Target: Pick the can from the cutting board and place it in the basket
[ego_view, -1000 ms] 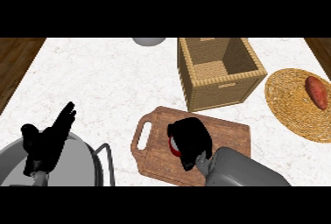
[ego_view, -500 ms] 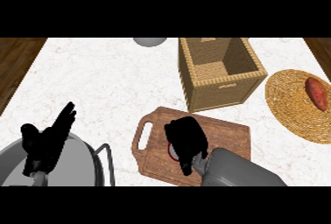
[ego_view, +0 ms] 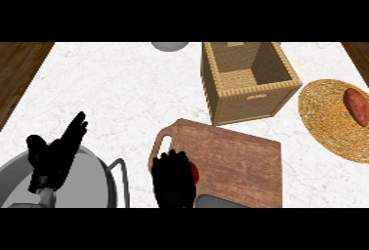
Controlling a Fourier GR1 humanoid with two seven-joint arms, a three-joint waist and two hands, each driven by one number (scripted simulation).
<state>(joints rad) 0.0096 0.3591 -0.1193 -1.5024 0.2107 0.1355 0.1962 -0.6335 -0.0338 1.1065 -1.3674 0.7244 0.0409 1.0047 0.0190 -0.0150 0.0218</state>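
Note:
The red can [ego_view: 192, 173] shows only as a sliver at the near left of the wooden cutting board [ego_view: 231, 158]. My right hand [ego_view: 172, 179] is curled round the can and hides most of it. The wicker basket [ego_view: 249, 93] stands behind the board, open at the top and apart from the hand. My left hand [ego_view: 53, 155] rests open at the lower left, fingers up, above a grey pot.
A grey pot [ego_view: 86, 183] with a wire handle sits at the lower left, beside the board. A woven plate [ego_view: 328, 122] at the right holds a sweet potato [ego_view: 356, 103]. A grey bowl [ego_view: 170, 46] peeks in at the far edge.
My right hand has slid left and nearer along the board, and the red of the can now shows at its right side instead of its left. The left hand has not moved.

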